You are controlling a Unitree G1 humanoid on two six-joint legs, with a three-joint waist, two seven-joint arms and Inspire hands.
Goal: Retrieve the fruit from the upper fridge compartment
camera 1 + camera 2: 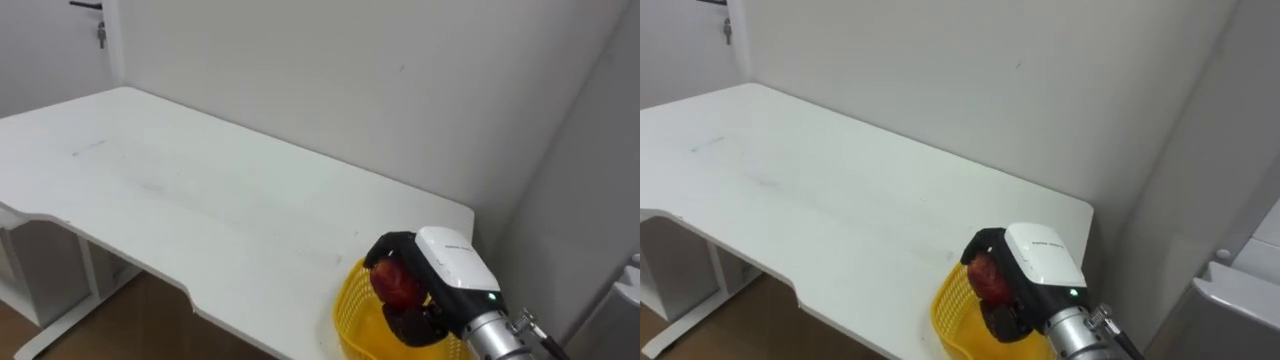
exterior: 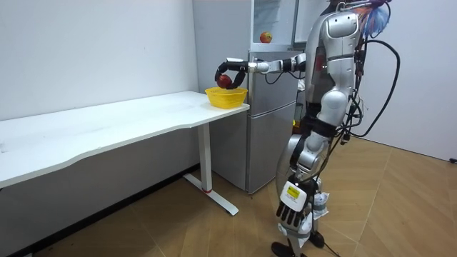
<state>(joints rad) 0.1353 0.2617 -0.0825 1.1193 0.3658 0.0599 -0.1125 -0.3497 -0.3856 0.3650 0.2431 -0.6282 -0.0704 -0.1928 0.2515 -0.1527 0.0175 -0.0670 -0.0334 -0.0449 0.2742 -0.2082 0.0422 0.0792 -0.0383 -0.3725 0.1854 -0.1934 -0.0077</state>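
Left eye view: I see the R hand (image 1: pixel 455 262) coming in from lower right. Its dark fingers are curled round a red apple (image 1: pixel 398 283), thumb side wrapped under it, so it's a firm clasp and not a flat palm. The apple sits in that grip right over a yellow basket (image 1: pixel 352 312). The basket is on the white table (image 1: pixel 200 190), at the end nearest me, close to the front edge. Rest of the tabletop is bare white w/ a plain wall behind.

Right eye view: same scene, approx. the same layout. The R hand (image 1: pixel 1042 255) is closed on the apple (image 1: pixel 988 277) above the basket's (image 1: pixel 948 305) back rim. I can't tell from here whether the apple touches the mesh.

Room view: the robot stands upright on the wood floor just in front of a grey fridge (image 2: pixel 275 121), which is beside the table's (image 2: pixel 107 125) end. Its R arm is stretched out level toward the room view's left. The hand (image 2: pixel 235 66) has the apple (image 2: pixel 224 80) held a bit above the basket (image 2: pixel 227 98), w/ a gap visible between fruit and rim. The basket is at the table corner next to the fridge. A second round fruit (image 2: pixel 265 37) sits on a shelf in the fridge's upper compartment. The L hand (image 2: pixel 291 203) hangs down by the robot's leg, well apart from everything. I can't tell its state at this distance.
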